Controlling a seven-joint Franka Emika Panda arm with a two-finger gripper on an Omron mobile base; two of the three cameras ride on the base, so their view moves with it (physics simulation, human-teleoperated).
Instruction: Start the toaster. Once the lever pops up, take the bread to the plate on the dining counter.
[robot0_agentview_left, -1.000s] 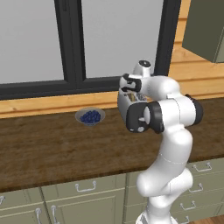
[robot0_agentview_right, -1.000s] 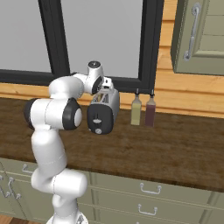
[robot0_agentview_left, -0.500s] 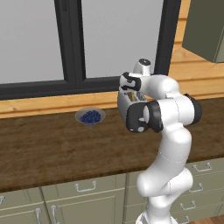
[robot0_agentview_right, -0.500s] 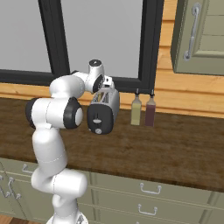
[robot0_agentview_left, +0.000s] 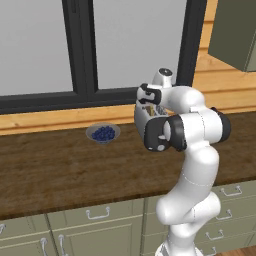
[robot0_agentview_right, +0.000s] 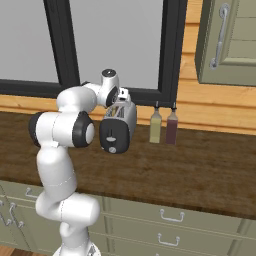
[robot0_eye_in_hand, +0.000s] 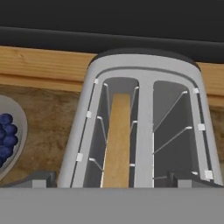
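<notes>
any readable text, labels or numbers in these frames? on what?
None readable.
Toaster: no brand or dial marks on its black end face.
Two bottles: no labels visible.
Blueberry bowl: plain.

This is a rendered home kitchen. A dark wood-grain tabletop (robot0_agentview_left: 60, 170) runs over grey-green drawers (robot0_agentview_right: 170, 235) with metal handles, under a black-framed window (robot0_agentview_left: 80, 50) with a pale wood sill. A toaster (robot0_agentview_right: 120, 126), two condiment bottles (robot0_agentview_right: 163, 126) and a bowl of blueberries (robot0_agentview_left: 103, 133) stand on it; a wall cabinet (robot0_agentview_right: 227, 40) hangs above.
</notes>
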